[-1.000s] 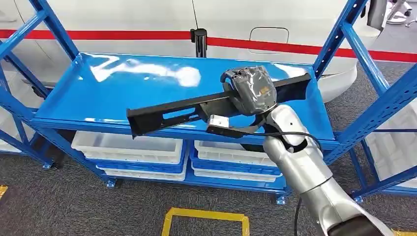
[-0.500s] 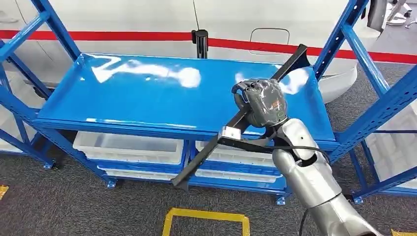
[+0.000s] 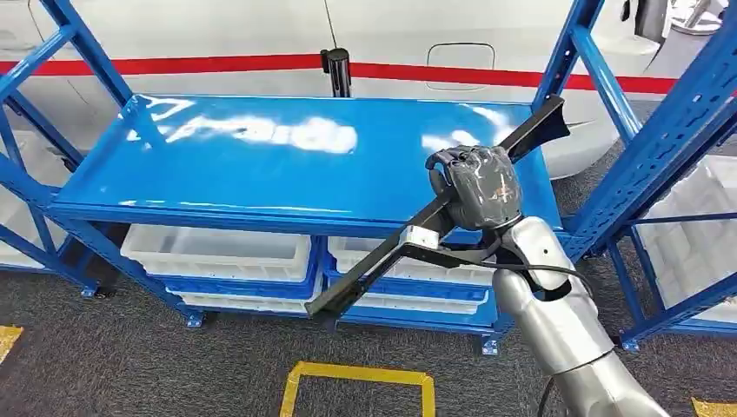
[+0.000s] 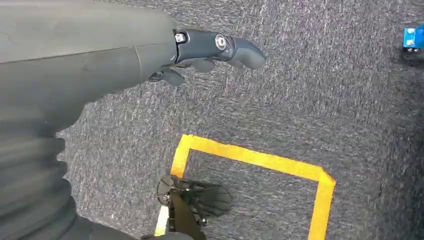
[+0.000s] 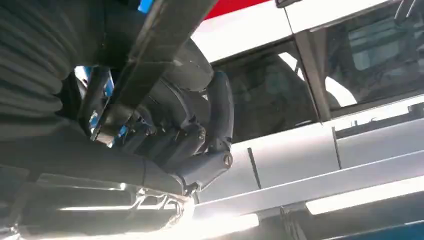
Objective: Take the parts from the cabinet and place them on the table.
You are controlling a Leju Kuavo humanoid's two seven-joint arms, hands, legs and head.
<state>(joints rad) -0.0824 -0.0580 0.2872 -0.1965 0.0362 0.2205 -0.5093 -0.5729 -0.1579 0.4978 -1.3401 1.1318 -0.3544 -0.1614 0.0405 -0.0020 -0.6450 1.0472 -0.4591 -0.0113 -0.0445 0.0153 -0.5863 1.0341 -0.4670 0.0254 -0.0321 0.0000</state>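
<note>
A long black part (image 3: pixel 374 268) slants across the front edge of the blue cabinet shelf (image 3: pixel 261 174). Its far end rises over the shelf's right side and its near end hangs low in front of the lower bins. My right hand (image 3: pixel 480 186) grips the part around its middle, fingers wrapped round it. In the right wrist view the same black part (image 5: pixel 155 55) crosses the hand (image 5: pixel 185 135) that clasps it. My left hand (image 4: pixel 215 50) hangs above the carpet with its fingers loosely out and nothing in it.
White bins (image 3: pixel 217 254) sit on the cabinet's lower shelf. Blue uprights (image 3: pixel 647 148) frame the right side, with another rack beyond. A white car stands behind a red barrier belt. A yellow taped square (image 3: pixel 356 382) marks the grey carpet.
The part swung from lying nearly level across the shelf to a steep slant, its near end dropping below the shelf edge. The whole view then shifted slightly as the camera moved.
</note>
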